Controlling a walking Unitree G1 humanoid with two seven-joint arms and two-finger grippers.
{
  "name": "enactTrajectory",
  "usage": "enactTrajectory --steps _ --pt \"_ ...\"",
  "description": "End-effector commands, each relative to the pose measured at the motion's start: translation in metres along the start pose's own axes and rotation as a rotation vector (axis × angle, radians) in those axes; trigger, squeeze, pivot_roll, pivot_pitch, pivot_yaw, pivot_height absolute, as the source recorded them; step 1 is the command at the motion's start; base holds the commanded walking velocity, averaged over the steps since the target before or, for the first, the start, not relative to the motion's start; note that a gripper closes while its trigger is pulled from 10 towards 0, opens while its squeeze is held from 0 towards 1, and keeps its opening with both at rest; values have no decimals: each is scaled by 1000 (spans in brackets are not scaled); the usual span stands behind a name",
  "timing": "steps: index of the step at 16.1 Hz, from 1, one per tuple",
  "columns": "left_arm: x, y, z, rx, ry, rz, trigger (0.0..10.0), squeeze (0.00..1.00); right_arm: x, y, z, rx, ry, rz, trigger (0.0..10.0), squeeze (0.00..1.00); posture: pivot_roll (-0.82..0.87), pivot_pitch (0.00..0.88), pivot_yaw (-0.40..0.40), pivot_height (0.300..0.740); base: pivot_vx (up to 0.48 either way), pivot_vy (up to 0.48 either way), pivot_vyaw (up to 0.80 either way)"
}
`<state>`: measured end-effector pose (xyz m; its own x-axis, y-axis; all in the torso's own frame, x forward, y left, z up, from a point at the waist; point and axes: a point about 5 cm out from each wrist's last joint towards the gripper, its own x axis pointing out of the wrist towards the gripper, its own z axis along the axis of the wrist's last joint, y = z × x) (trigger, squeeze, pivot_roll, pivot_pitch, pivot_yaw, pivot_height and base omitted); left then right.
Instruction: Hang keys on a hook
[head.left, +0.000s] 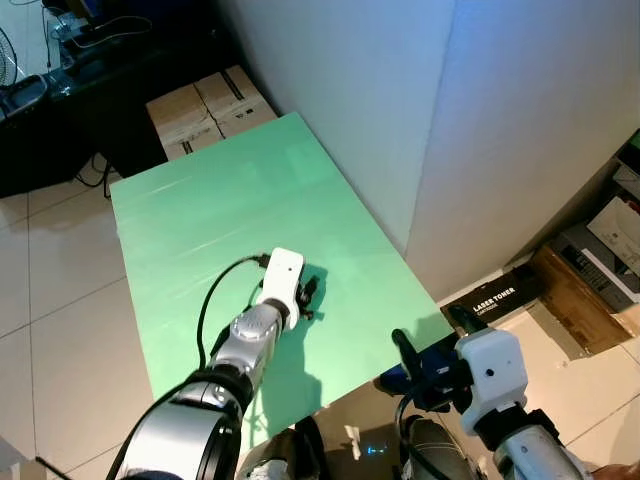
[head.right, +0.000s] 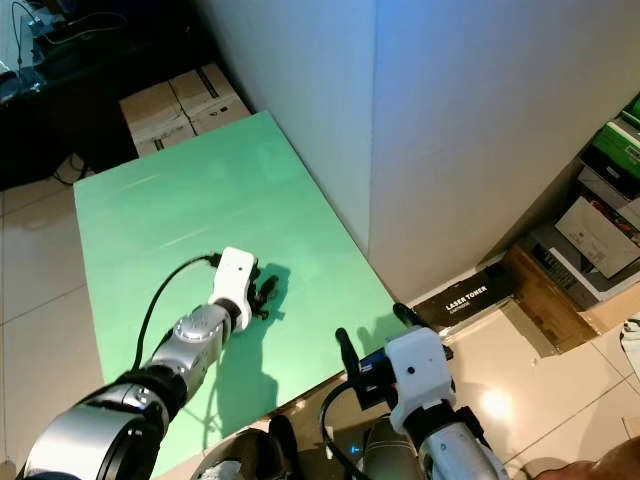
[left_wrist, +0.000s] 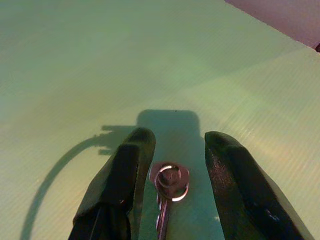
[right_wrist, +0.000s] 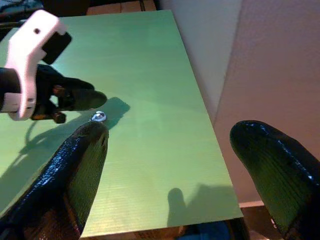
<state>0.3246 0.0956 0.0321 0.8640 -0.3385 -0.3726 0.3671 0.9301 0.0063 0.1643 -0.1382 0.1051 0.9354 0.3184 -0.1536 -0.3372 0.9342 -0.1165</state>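
A small bunch of keys (left_wrist: 169, 181) on a silver ring lies flat on the green table (head.left: 230, 200). My left gripper (left_wrist: 175, 142) is lowered over it and open, one black finger on each side of the ring, with a gap on both sides. In the left eye view the left gripper (head.left: 308, 296) sits near the table's middle, its shadow beside it. The key ring (right_wrist: 98, 117) glints just past the left fingertips (right_wrist: 90, 97) in the right wrist view. My right gripper (head.left: 432, 335) hangs open at the table's near right corner, holding nothing.
A white wall (head.left: 450, 120) runs close along the table's right edge. Cardboard boxes (head.left: 205, 105) stand beyond the far end, next to a dark desk (head.left: 60, 110). A black toner box (head.left: 495, 297) and other boxes (head.left: 600, 250) lie on the tiled floor at the right.
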Motion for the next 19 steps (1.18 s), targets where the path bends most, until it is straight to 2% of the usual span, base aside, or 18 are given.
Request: enactTrajectory --steps 1,7,11,16,19 --pt "-3 1 -12 12 63 9 10000 0 -2 4 -3 2 10 3 10000 0 -383 191 201 740 0 0 0" --pt "-8 2 -28 64 142 23 10000 0 -7 6 -3 8 14 -15 10000 0 -389 207 206 740 0 0 0" --pt "-7 1 -27 77 147 29 10000 0 -9 9 -1 8 11 -4 10000 0 -393 227 201 740 0 0 0" --pt "-6 -8 -29 90 164 14 10000 0 -22 11 0 13 27 -18 10000 0 -423 264 217 740 0 0 0" --pt "-6 -7 -30 98 173 20 10000 0 -30 13 0 15 39 -32 10000 0 -440 282 222 740 0 0 0"
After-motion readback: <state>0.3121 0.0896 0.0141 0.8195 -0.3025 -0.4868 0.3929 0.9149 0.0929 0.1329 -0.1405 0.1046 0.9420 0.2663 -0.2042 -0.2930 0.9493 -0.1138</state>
